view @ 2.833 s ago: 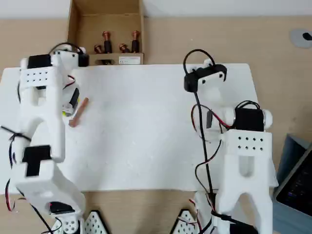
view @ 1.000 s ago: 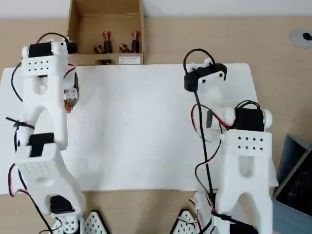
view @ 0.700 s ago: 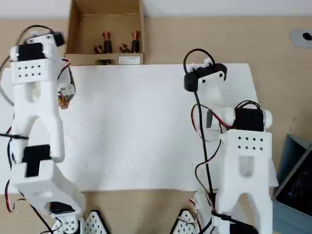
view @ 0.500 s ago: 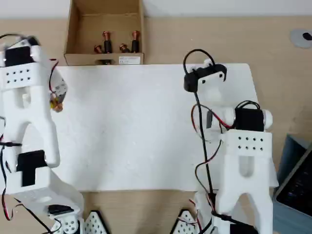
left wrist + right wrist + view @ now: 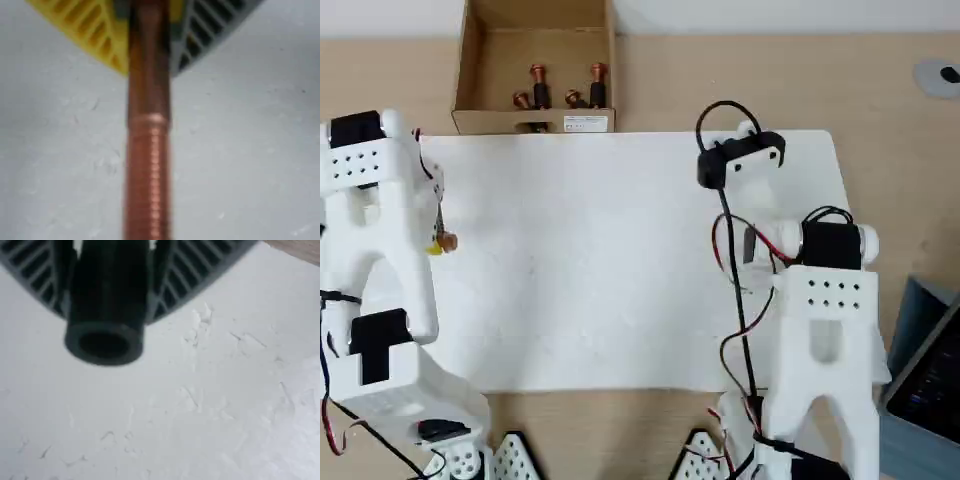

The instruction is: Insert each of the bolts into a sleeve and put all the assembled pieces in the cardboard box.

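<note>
A copper bolt [image 5: 147,150] with a threaded end hangs over the white foam board [image 5: 620,280], with my left gripper [image 5: 148,55] shut on its smooth shaft between a yellow finger and a grey one. From above, this gripper [image 5: 436,232] is over the board's left edge, with the bolt's [image 5: 446,242] head poking out beside it. My right gripper [image 5: 107,285] is shut on a black sleeve [image 5: 106,315] whose open end faces the board; this arm [image 5: 740,160] stands near the board's far right. The cardboard box [image 5: 470,70] at the back holds several copper-headed assembled pieces [image 5: 537,85].
Behind the left half of the board stands the box, with its front wall [image 5: 535,122] against the board's far edge. A dark device [image 5: 930,370] lies at the right edge of the table and a grey round object [image 5: 940,75] at the far right corner.
The left arm picked the bolt up from the board near the box and swung it left and toward the near side, to the board's left edge. The right arm has not moved.
</note>
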